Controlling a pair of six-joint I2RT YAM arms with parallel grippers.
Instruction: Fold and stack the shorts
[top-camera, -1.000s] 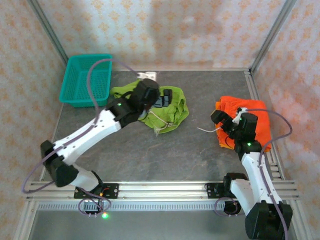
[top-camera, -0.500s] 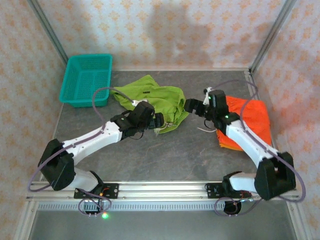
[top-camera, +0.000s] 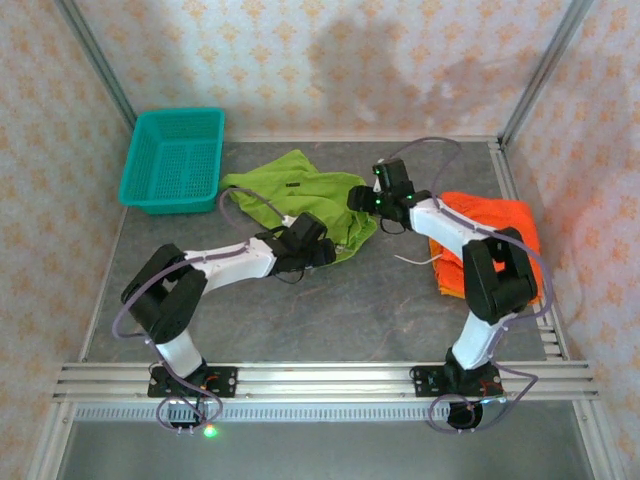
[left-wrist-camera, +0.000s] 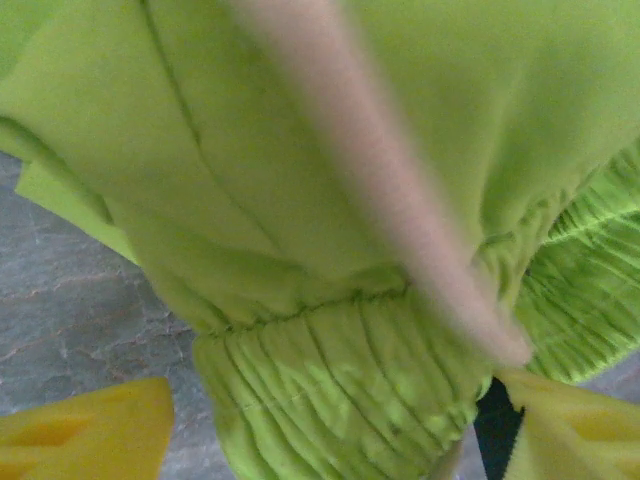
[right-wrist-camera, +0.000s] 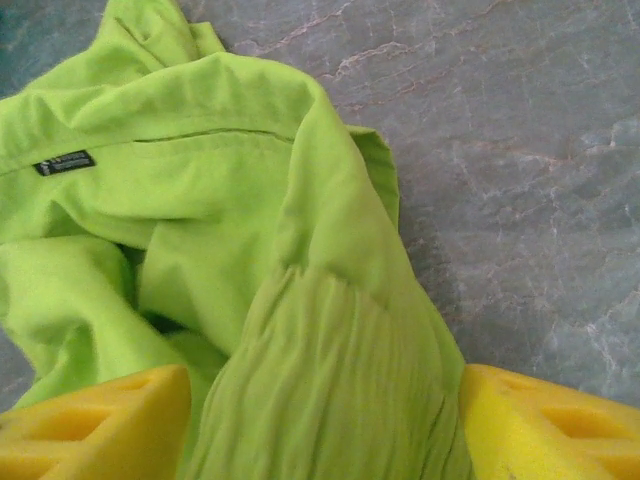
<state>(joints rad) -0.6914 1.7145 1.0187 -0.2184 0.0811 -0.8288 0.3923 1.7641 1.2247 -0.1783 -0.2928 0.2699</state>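
The lime green shorts (top-camera: 300, 190) lie crumpled at the table's middle back, a small dark label (right-wrist-camera: 63, 162) on them. My left gripper (top-camera: 322, 252) sits low at their near edge, open, and the gathered waistband (left-wrist-camera: 330, 400) lies between its yellow pads (left-wrist-camera: 80, 430). My right gripper (top-camera: 356, 198) is at their right edge, also open, with gathered green fabric (right-wrist-camera: 330, 380) filling the gap between its pads (right-wrist-camera: 550, 420). Orange shorts (top-camera: 500, 225) lie heaped at the right; I cannot tell one pair from two.
A teal mesh basket (top-camera: 172, 158) stands at the back left corner. A white drawstring (top-camera: 410, 260) trails on the grey table (top-camera: 330, 320) beside the orange heap. A blurred pale cord (left-wrist-camera: 380, 180) crosses the left wrist view.
The right arm swung from the orange heap across to the green shorts' right edge. The left gripper dropped from on top of the green shorts to their near edge.
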